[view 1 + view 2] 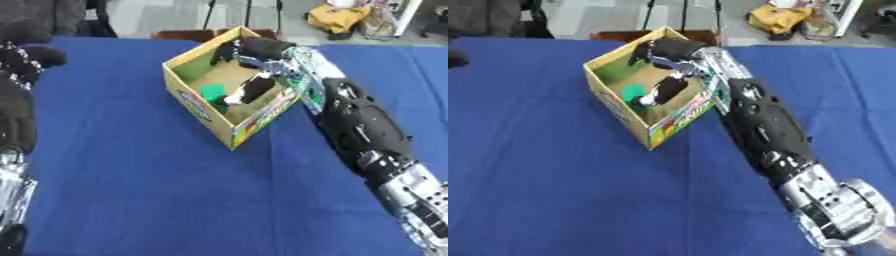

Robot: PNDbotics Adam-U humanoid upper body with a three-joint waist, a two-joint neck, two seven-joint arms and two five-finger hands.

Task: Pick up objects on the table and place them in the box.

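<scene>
- Reaching over the box [229, 131], the right hand [254, 50] hangs inside it; whether its fingers are curled, I cannot tell.
- A green thing [213, 91] lies inside the box.
- Placing step, seemingly; next, lift the hand clear of the box.

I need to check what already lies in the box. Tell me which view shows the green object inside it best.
The left eye view: the green object lies on the floor of the box, close to the right robot hand. The right eye view shows it too, closer under the near wall.
</scene>
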